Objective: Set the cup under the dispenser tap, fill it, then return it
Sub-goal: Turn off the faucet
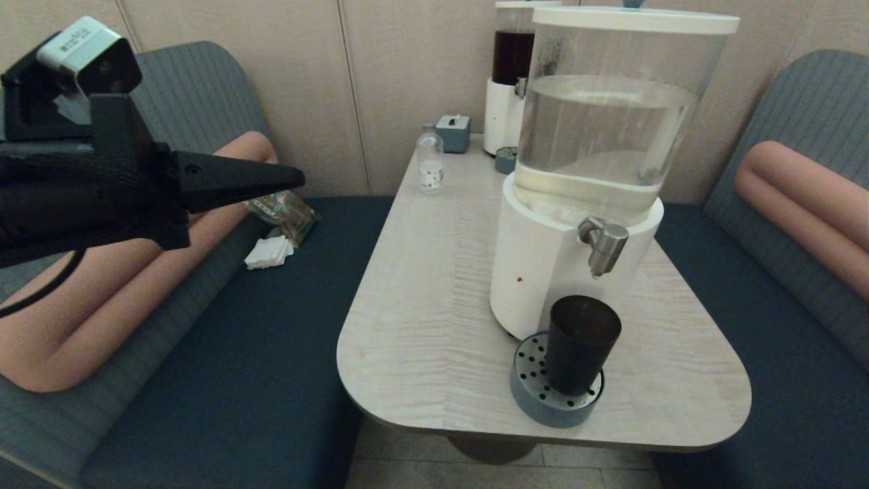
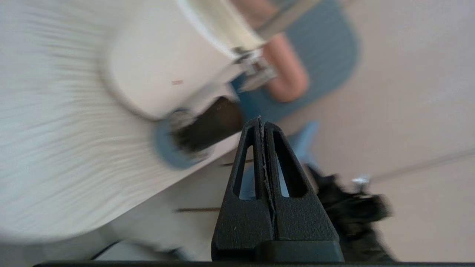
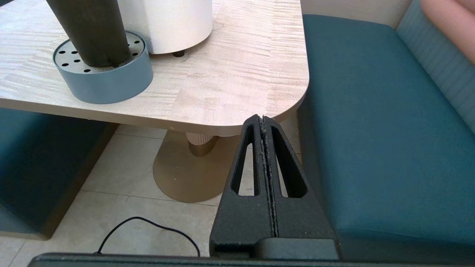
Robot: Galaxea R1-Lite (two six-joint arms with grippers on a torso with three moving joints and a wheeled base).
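The dark smoky cup point(image 1: 580, 343) stands upright on the round blue-grey drip tray point(image 1: 536, 401), right below the silver dispenser tap point(image 1: 603, 243) of the big clear-tank, white-base dispenser point(image 1: 543, 272). My left gripper point(image 1: 295, 178) is shut and empty, held high over the left bench, well left of the cup. In the left wrist view its tips point(image 2: 261, 120) point toward the cup point(image 2: 207, 128) and the tap point(image 2: 256, 72). My right gripper point(image 3: 262, 118) is shut and empty, low beside the table's near right corner, out of the head view; the cup point(image 3: 92, 33) shows there on the tray point(image 3: 107, 85).
The light wood table point(image 1: 434, 305) also carries a small clear bottle point(image 1: 430, 159), a blue box point(image 1: 453, 132) and a slim dark-liquid dispenser point(image 1: 509, 75) at the back. Teal benches point(image 1: 224, 353) flank it; a snack bag and napkins point(image 1: 270, 251) lie on the left one. A cable point(image 3: 148, 226) lies on the floor.
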